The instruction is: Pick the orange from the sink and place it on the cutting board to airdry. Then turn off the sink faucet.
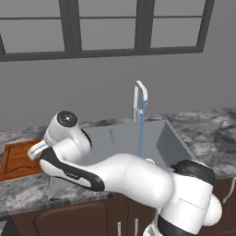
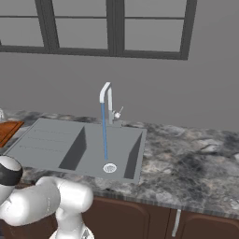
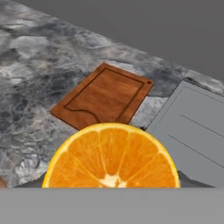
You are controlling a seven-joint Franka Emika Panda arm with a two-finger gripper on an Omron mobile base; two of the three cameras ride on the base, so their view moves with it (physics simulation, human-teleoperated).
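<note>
The orange [image 3: 111, 157] sits at the bottom of the hand view, its cut face with pale centre and segment lines turned toward the camera, directly in front of the hand. Dark finger parts flank it low on either side, so the fingers appear clenched on the orange, though the contact itself is hidden by the fruit.

Beyond the orange lies the cutting board [image 3: 105, 97], reddish-brown with a groove round its edge, flat on the mottled stone surface [image 3: 30, 78]. The orange is held above the surface, near the board's near edge and not resting on it. To the right of the board is the ribbed drainboard part of the sink [image 3: 192, 127].

In the left base view the arm reaches left over the sink [image 1: 120, 138], its wrist above the right end of the cutting board [image 1: 18, 161].

The sink faucet [image 2: 107, 100] stands at the far rim of the basin. A thin blue stream [image 2: 105, 135] falls from its spout to the round silver drain [image 2: 109, 168]; the water is running. The small side lever [image 2: 118, 112] projects to the right of the faucet stem.
</note>
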